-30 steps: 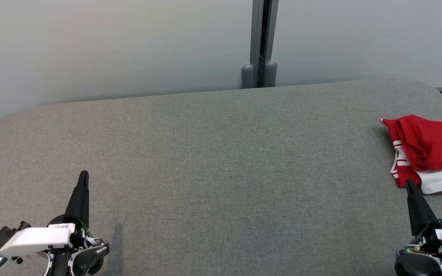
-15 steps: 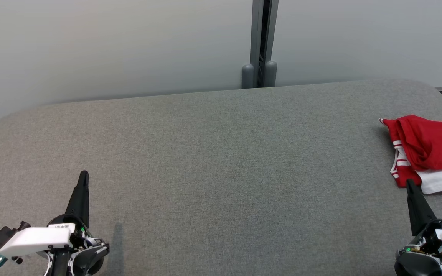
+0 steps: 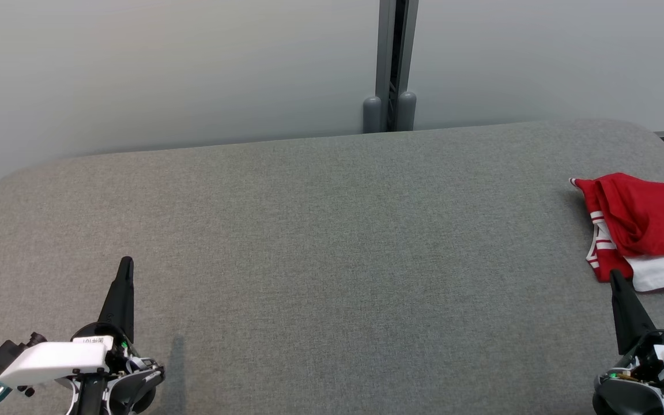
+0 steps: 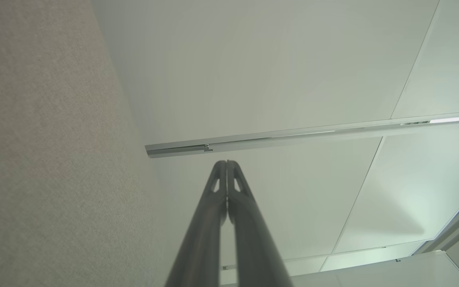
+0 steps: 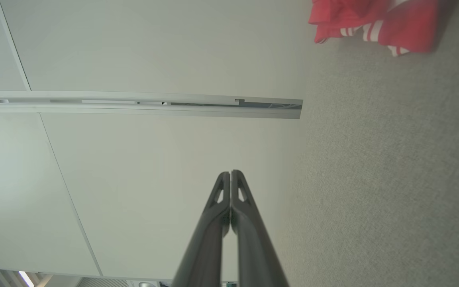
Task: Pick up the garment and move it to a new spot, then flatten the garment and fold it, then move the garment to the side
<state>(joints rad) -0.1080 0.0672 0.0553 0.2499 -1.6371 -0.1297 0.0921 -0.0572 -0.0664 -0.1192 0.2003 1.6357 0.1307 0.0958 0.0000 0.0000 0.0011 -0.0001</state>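
Since left hand [image 3: 126, 264] and right hand [image 3: 615, 276] are closed empty, the right should be opened before the right-edge garment [image 3: 646, 222] is pinched.

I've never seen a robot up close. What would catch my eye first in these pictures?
The bright red garment with white stripes jumps out, crumpled at the far right of the broad grey padded surface. Then the two dark pointed hands at the head view's bottom corners: the left hand over bare grey fabric, the right hand near the garment's edge, both shut and empty.
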